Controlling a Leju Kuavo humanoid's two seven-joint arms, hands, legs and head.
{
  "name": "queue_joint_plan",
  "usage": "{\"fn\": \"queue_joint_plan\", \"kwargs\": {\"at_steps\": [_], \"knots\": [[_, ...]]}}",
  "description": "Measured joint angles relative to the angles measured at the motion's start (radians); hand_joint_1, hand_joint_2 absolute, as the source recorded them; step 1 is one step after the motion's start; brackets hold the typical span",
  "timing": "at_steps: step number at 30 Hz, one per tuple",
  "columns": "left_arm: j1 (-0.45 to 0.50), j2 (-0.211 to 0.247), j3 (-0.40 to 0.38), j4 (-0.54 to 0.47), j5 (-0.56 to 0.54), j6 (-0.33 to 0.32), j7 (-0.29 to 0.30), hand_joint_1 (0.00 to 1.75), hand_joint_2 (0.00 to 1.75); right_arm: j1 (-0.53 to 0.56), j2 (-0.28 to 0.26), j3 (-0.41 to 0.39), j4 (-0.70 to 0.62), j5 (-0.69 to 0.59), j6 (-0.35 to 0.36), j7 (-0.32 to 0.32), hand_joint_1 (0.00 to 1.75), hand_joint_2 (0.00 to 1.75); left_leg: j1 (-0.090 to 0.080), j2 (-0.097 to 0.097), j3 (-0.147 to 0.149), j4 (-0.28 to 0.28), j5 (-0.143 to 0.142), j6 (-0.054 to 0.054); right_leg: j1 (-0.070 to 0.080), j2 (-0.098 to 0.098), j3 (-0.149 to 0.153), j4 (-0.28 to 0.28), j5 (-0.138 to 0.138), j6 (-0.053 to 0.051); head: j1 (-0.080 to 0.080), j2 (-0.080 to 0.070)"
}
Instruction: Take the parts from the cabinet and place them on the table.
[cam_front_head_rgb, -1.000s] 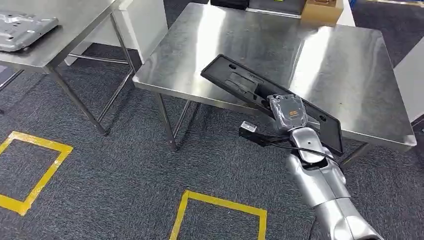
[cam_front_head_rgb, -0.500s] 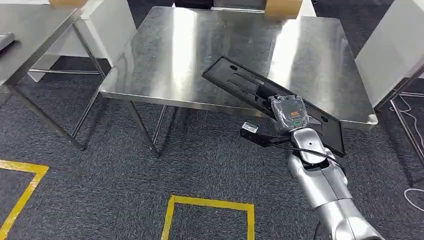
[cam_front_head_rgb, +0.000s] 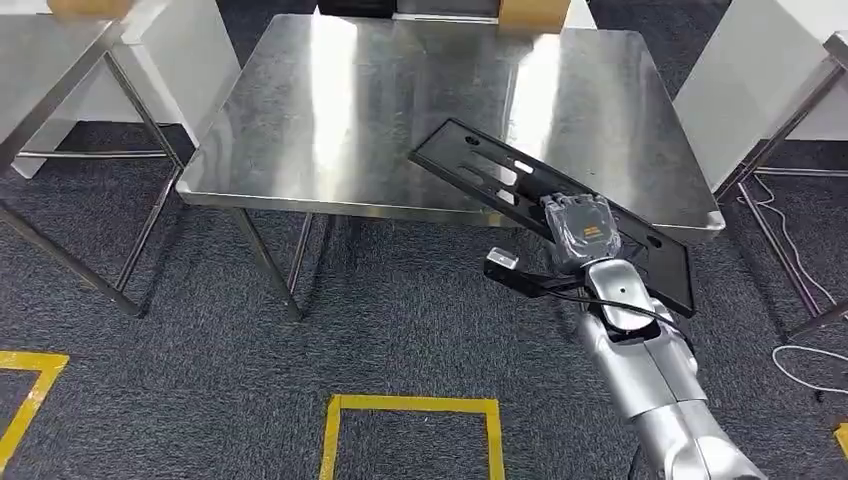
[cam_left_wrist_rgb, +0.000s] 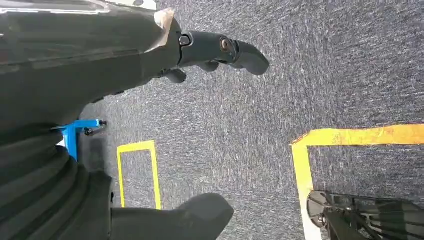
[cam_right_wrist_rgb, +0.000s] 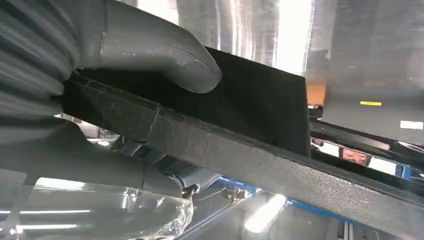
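Observation:
My right hand (cam_front_head_rgb: 580, 228) grips a long flat black panel (cam_front_head_rgb: 500, 180) with slots and holes. The panel slants over the near right corner of the steel table (cam_front_head_rgb: 400, 90), one end above the tabletop, the other past the table's front edge. In the right wrist view the thick grey thumb (cam_right_wrist_rgb: 170, 55) presses on the black panel (cam_right_wrist_rgb: 260, 110), with darker fingers underneath it. My left hand (cam_left_wrist_rgb: 190, 125) hangs over the carpet with its fingers (cam_left_wrist_rgb: 235, 47) apart and nothing in it.
A second steel table (cam_front_head_rgb: 50, 60) stands at the far left. Yellow tape squares (cam_front_head_rgb: 410, 405) mark the grey carpet near me. A cardboard box (cam_front_head_rgb: 533, 12) sits behind the table. A white cabinet side (cam_front_head_rgb: 740, 70) and a metal frame leg (cam_front_head_rgb: 790, 270) stand at the right.
The camera has swung right, so the whole scene has slid left and the left table has nearly left the picture. My right hand keeps the panel in the same hold.

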Motion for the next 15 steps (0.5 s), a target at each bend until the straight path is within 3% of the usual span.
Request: {"fn": "queue_joint_plan", "kwargs": {"at_steps": [1,2,3,8,12,15], "knots": [[0.0,0.0,0.0,0.0,0.0,0.0,0.0,0.0,1.75,-0.004,0.002,0.0,0.002,0.0,0.0,-0.002,1.75,1.75,-0.007,0.0,-0.006,0.005,-0.003,-0.006,0.01,0.005,0.012,0.001,0.006,-0.009,-0.001,0.0],[0.0,0.001,0.0,0.0,0.0,0.0,-0.001,0.0,1.75,-0.006,0.003,0.0,0.004,-0.001,0.0,-0.002,1.75,1.75,-0.008,0.0,-0.008,0.01,-0.007,-0.007,0.001,0.008,0.009,0.0,0.01,-0.019,-0.002,0.0],[0.001,0.002,0.0,0.0,0.0,0.0,-0.001,0.0,1.75,-0.007,0.004,0.0,0.008,0.0,0.0,-0.002,1.75,1.75,-0.006,0.0,-0.009,0.01,-0.002,0.011,0.002,0.009,0.007,0.0,0.011,-0.02,-0.005,0.0],[0.003,0.0,0.0,0.0,0.001,0.0,-0.002,0.0,1.75,-0.009,0.005,0.0,0.015,0.0,0.0,-0.003,1.75,1.75,-0.002,0.002,-0.007,0.004,-0.001,0.009,0.009,0.012,0.005,0.001,0.011,-0.022,-0.004,0.0],[0.004,0.0,0.0,0.0,0.001,0.0,-0.002,0.0,1.75,-0.009,0.005,0.0,0.018,0.0,0.0,-0.003,1.75,1.75,0.0,0.002,-0.008,0.002,0.003,-0.001,0.012,0.012,0.003,0.002,0.012,-0.027,-0.004,0.0],[0.004,0.0,0.0,0.0,0.001,0.0,-0.002,0.0,1.75,-0.009,0.005,0.0,0.019,0.0,0.0,-0.003,1.75,1.75,0.001,0.002,-0.008,0.001,0.003,-0.014,0.014,0.012,0.003,0.002,0.012,-0.027,-0.003,0.0]]}}
